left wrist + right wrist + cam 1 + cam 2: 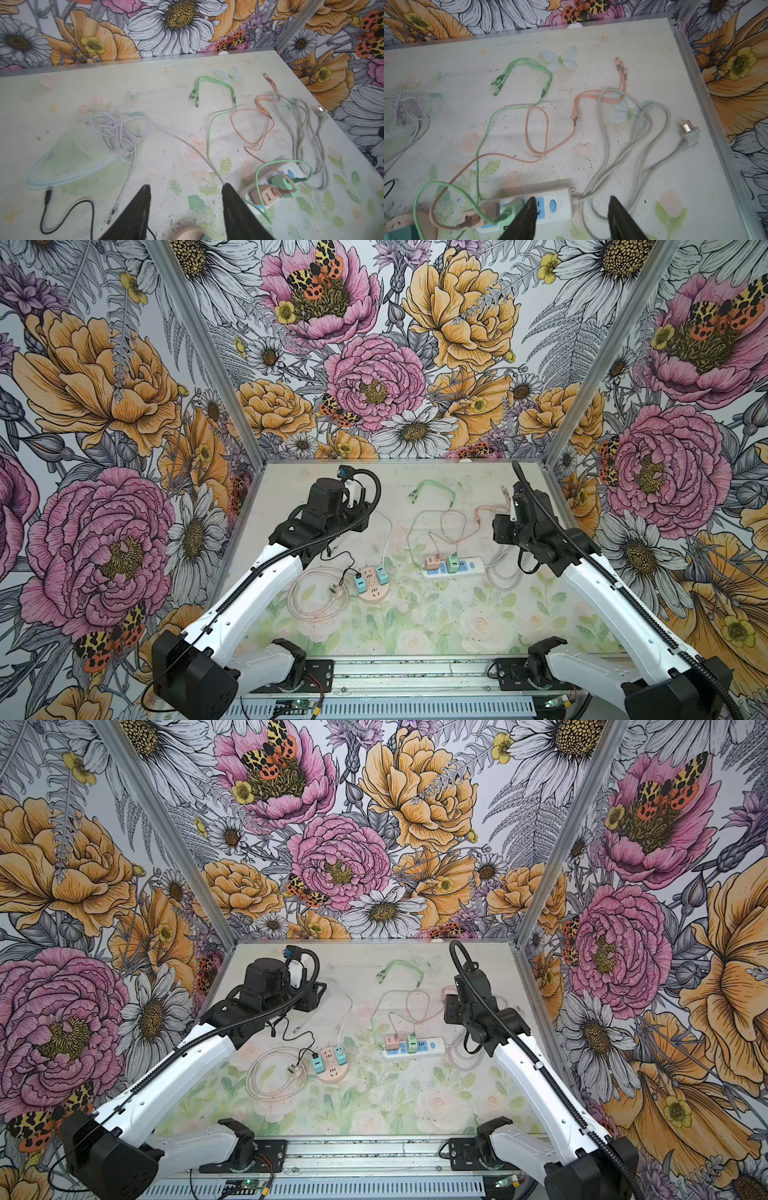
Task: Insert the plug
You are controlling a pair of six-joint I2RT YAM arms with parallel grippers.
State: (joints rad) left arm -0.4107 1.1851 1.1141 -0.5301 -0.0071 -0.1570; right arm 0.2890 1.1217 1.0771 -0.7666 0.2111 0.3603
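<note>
Two end effectors stand open and empty: the left end effector point(187, 187) and the right end effector point(572, 198) each show both fingers spread above the table point(415, 626) with nothing between them. The pink plug point(432, 563) and green plug point(452, 563) sit side by side in the strip point(471, 565), near the centre of both top views. Two teal plugs point(360, 581) sit in the round socket point(371, 594), left of the strip.

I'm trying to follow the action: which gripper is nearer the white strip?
The right. The right gripper hovers at the cord end of the strip; the left gripper hangs near the round socket, with the strip off to one side.
</note>
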